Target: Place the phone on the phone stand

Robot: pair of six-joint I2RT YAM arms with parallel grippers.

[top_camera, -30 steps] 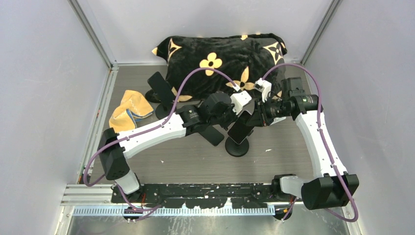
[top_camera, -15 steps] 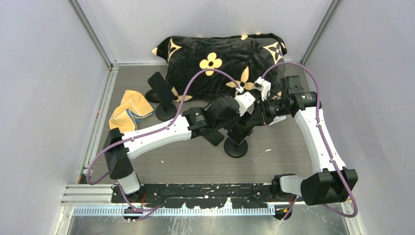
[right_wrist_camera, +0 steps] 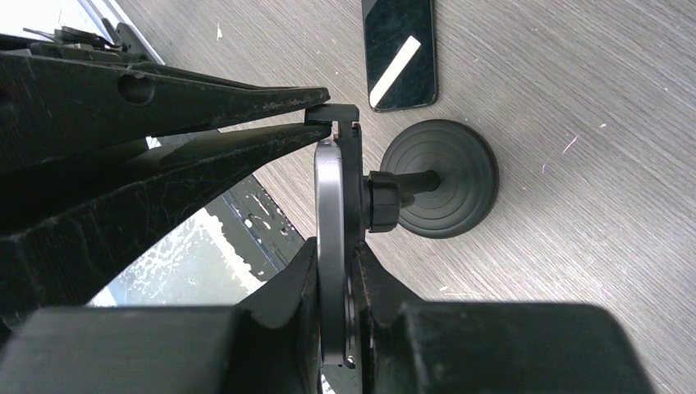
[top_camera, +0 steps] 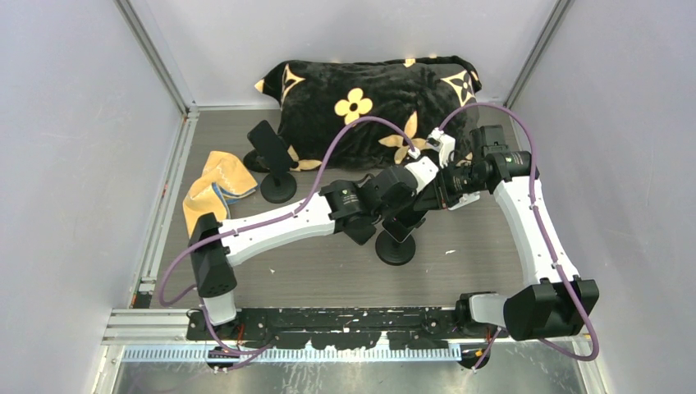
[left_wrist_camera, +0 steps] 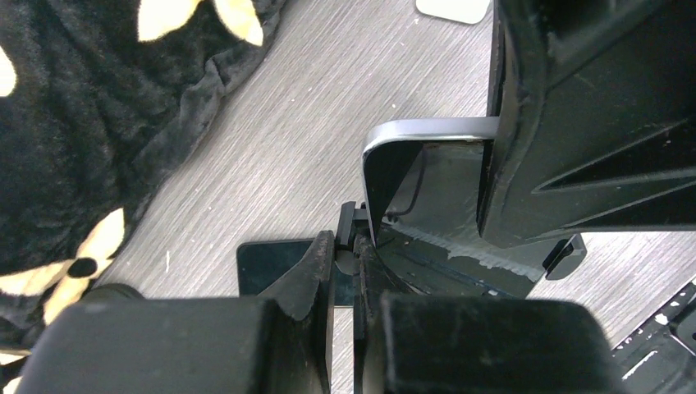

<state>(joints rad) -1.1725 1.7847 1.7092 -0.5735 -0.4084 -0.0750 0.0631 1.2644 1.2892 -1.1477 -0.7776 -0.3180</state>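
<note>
1. Reaching farther across than a second ago, the left arm (top_camera: 279, 222) has swung its wrist over the phone stand (top_camera: 396, 248). Both arms now meet at one spot above the counter (top_camera: 328, 263).
2. We see the right arm (top_camera: 533, 222) hardly shifted in that time, and the stand's round base sits where it sat.
3. In the right wrist view, the phone stand rests with its base flat on the counter, and its short neck runs up to a head plate.
4. The phone (right_wrist_camera: 331, 205) is off the counter and shows edge-on, with its back against that head plate. The right claw (right_wrist_camera: 336, 258) is drawn narrow and clamped across it.
5. The left claw (right_wrist_camera: 328, 113) is pinched fully closed, its tips at a small black tab by the phone's top edge. We cannot tell whether it grips the tab or only presses it.
6. We judge the phone is at or near its seat. The left arm's arrival looks meant to steady the head, and letting go remains.
</note>
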